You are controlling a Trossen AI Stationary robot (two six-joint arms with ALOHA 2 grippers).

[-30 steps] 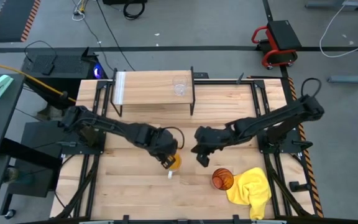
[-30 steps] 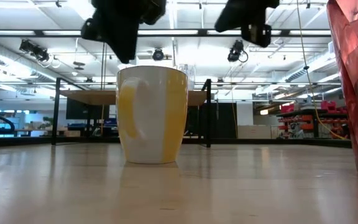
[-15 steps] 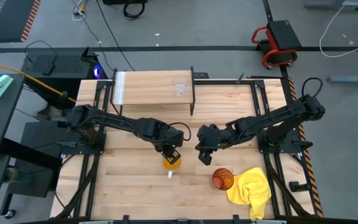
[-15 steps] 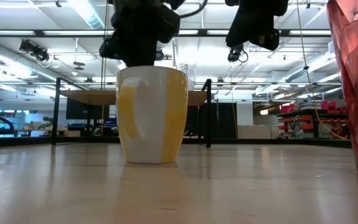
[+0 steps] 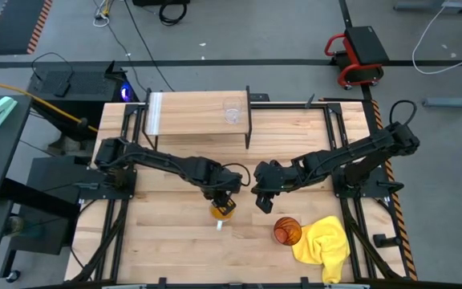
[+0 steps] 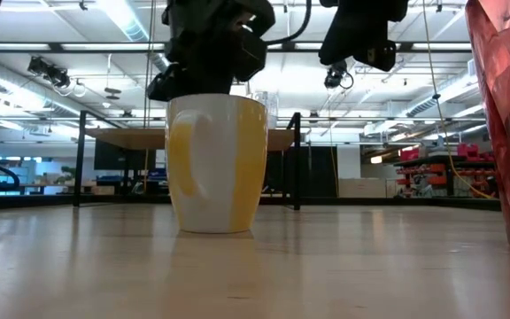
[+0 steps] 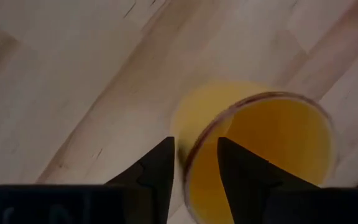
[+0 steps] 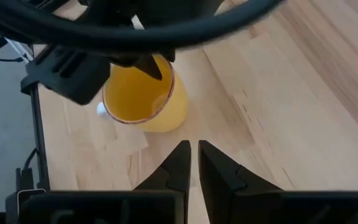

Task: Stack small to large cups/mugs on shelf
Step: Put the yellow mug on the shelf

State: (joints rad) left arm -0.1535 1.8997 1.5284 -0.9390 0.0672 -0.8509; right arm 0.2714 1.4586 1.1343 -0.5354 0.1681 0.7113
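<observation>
Mug (image 5: 222, 210), orange with a pale handle, sits mid-surface toward the front, upright, handle pointing at the front edge. Left hand (image 7: 194, 163) is right over it with fingers spread, one finger outside the rim and one just inside, so it straddles the wall but isn't clamped on anything. I'd guess it's ceramic: stiff, some weight, glazed and a bit slick, and it'll chip if it knocks the shelf. Pinching the wall near the rim on the side away from the handle looks like the sane grip.

Right hand (image 8: 194, 163) hovers just beside the mug, fingers nearly together with a slim gap, holding nothing. Amber tumbler (image 5: 287, 231) stands further right, touching the yellow cloth (image 5: 325, 246). Small clear glass cup (image 5: 231, 113) is already up on the shelf (image 5: 183, 116) at the back, near its right end.
</observation>
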